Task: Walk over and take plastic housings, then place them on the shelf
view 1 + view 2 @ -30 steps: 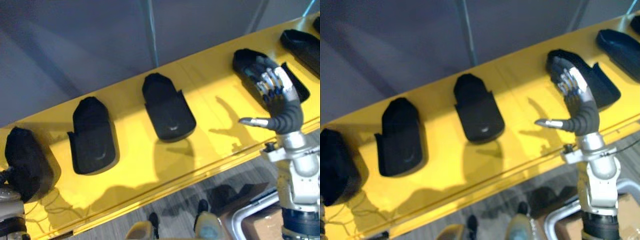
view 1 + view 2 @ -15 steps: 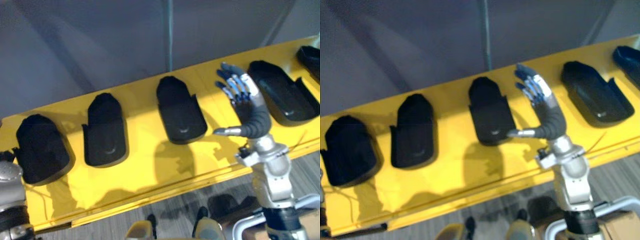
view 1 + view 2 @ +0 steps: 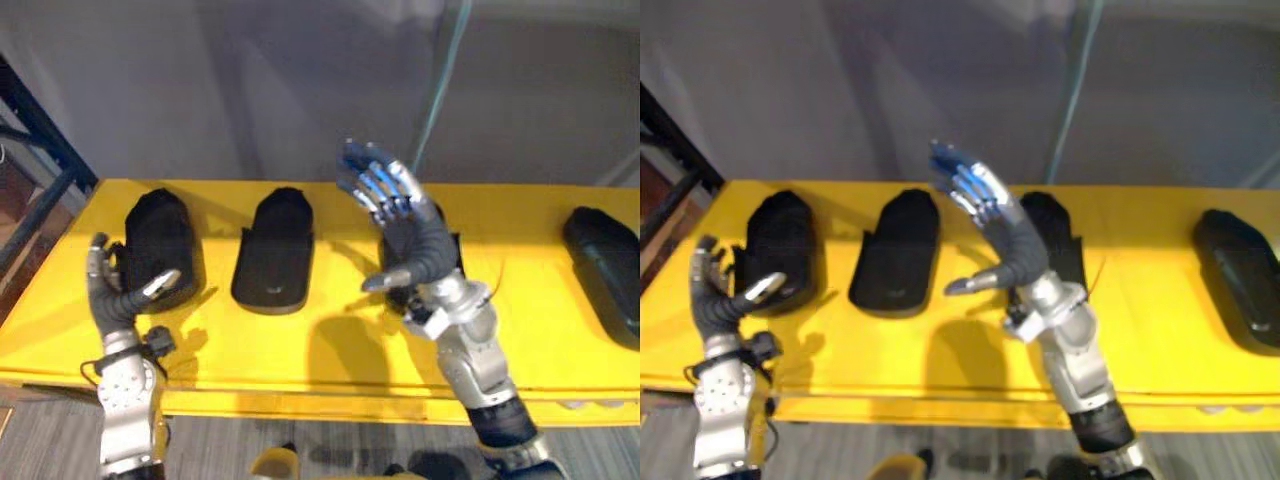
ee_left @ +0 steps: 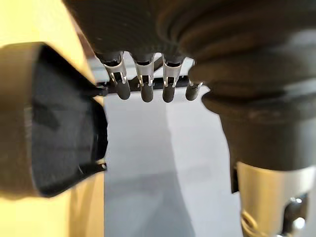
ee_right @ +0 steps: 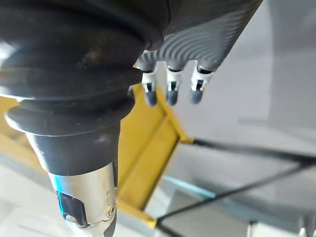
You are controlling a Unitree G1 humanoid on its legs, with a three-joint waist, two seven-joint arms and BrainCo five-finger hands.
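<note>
Several black plastic housings lie in a row on the yellow shelf (image 3: 330,340). The leftmost housing (image 3: 160,245) has my left hand (image 3: 115,300) just in front of it, open and holding nothing; the left wrist view shows that housing (image 4: 54,123) close beside the straight fingers (image 4: 143,86). A second housing (image 3: 275,250) lies to its right. My right hand (image 3: 415,235) is raised, open and empty, over the third housing (image 3: 1060,235), partly hiding it. A fourth housing (image 3: 605,265) lies at the far right.
A grey wall backs the shelf. At the far left stands a dark blue rack post (image 3: 45,150), and a thin teal pole (image 3: 445,80) rises behind the shelf. The shelf's front edge (image 3: 330,395) runs above grey floor.
The whole picture has swung, so the camera moved. My right hand has gone left along the row, from the fourth housing to over the third. My left hand has risen by the leftmost housing.
</note>
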